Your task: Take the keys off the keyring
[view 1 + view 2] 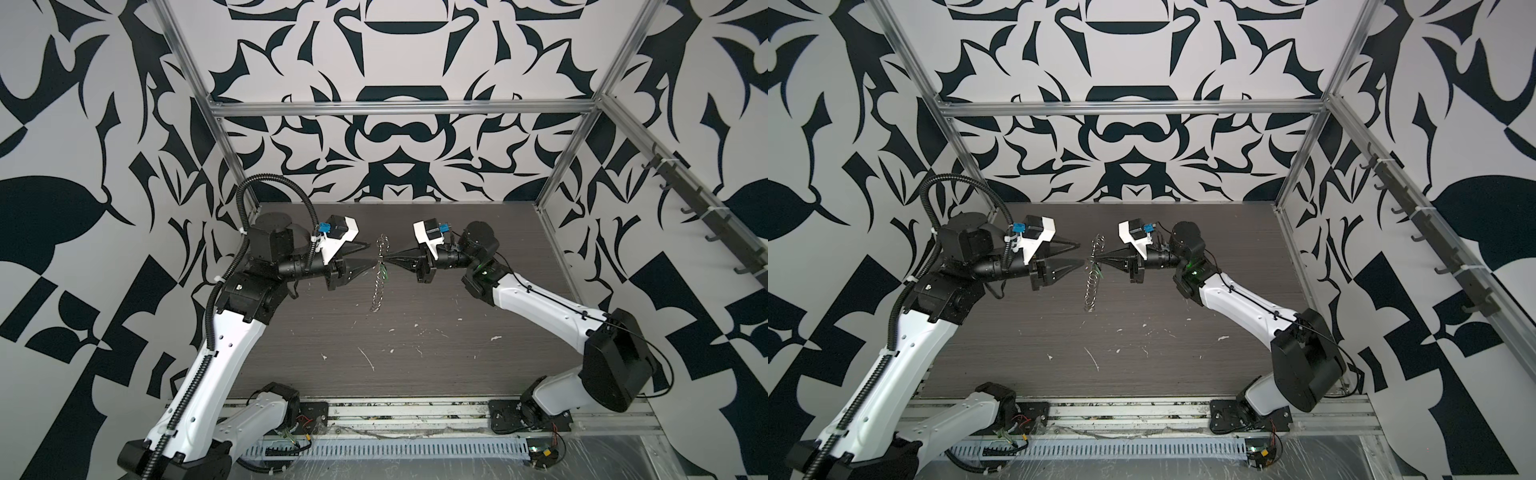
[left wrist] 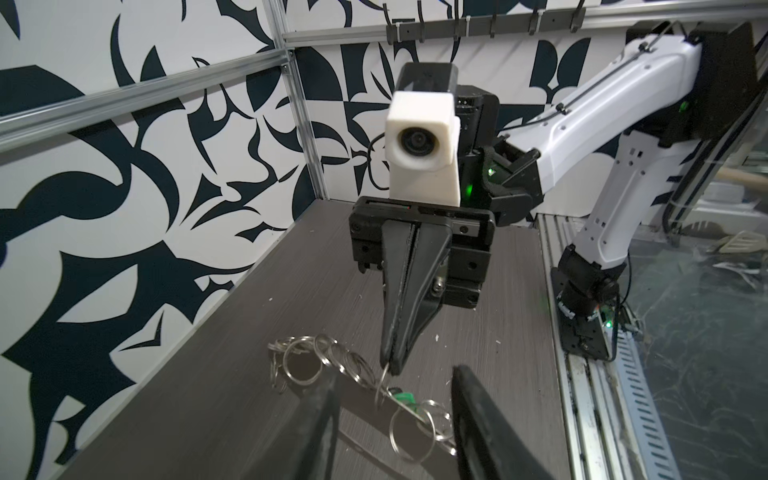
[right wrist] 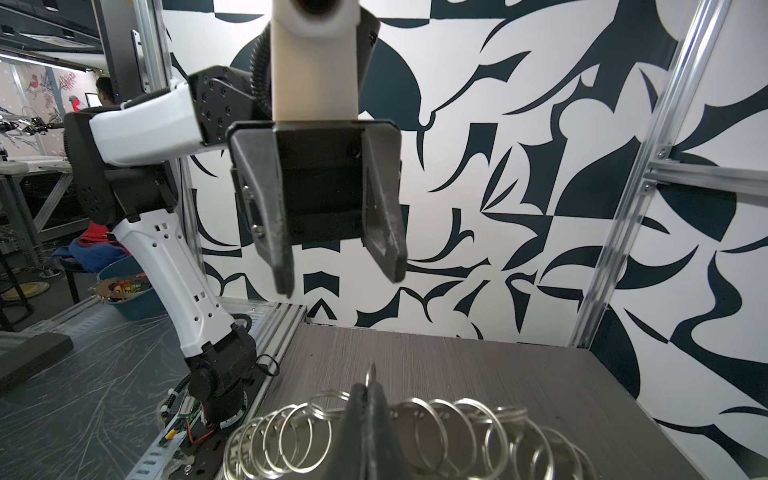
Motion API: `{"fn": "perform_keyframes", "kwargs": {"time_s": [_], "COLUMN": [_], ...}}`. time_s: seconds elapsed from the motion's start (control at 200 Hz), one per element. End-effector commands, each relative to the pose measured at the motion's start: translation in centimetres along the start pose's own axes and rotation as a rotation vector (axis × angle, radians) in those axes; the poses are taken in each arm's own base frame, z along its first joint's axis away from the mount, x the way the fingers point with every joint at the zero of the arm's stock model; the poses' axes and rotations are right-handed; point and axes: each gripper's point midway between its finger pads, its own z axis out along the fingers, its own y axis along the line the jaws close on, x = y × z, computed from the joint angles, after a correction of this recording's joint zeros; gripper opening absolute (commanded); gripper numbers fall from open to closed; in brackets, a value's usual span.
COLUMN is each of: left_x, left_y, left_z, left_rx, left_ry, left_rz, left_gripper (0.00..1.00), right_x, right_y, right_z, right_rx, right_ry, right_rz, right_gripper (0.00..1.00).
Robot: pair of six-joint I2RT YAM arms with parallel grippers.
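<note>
Here, over a scuffed table (patterned walls), left jaws gape, right jaws clamp keyring.

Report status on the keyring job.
Left gripper open, facing keyring. Right gripper shut on keyring. Green-tagged key not yet off. Nothing in the way.

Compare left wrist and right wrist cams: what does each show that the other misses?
Left wrist only: the green tag on the keyring, and the right pincer head-on, shut, pinching one silver ring. Right wrist only: the left pincer head-on, open and empty; the tag is out of sight. Both: the keyring's row of silver rings and the dark table.
</note>
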Motion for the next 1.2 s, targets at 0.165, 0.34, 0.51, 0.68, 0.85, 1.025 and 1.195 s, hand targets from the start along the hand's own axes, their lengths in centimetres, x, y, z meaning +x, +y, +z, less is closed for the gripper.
{"fn": "perform_keyframes", "kwargs": {"time_s": [0.165, 0.34, 0.51, 0.68, 0.85, 1.025, 1.195], "left_x": [-0.7, -0.3, -0.2, 0.3, 0.4, 0.2, 0.0], "left_y": [-0.2, -0.3, -0.6, -0.7, -0.7, -0.7, -0.7], "left_z": [0.5, 0.8, 0.9, 1.1, 1.2, 1.1, 1.2], "left_rx": [0.058, 0.080, 0.112, 0.132, 0.133, 0.134, 0.139], "left_ry": [-0.051, -0.062, -0.076, -0.069, -0.062, -0.067, -0.068], "left_rz": [-0.052, -0.054, -0.072, -0.091, -0.098, -0.092, -0.095], "left_gripper": [0.42, 0.41, 0.36, 0.28, 0.26, 0.23, 0.19], "right_x": [-6.0, -6.7, -7.1, -7.4, -7.7, -7.7, -7.7], "right_y": [1.7, 1.6, 1.4, 1.3, 1.2, 1.1, 1.3], "right_z": [-1.1, -1.0, -0.9, -0.6, -0.6, -0.4, -0.4], "right_rx": [0.020, 0.017, 0.012, -0.008, -0.018, -0.031, -0.043], "right_ry": [-0.115, -0.130, -0.138, -0.155, -0.177, -0.175, -0.172], "right_rz": [-0.155, -0.161, -0.165, -0.157, -0.154, -0.147, -0.140], "right_gripper": [0.00, 0.00, 0.00, 0.00, 0.00, 0.00, 0.00]}}
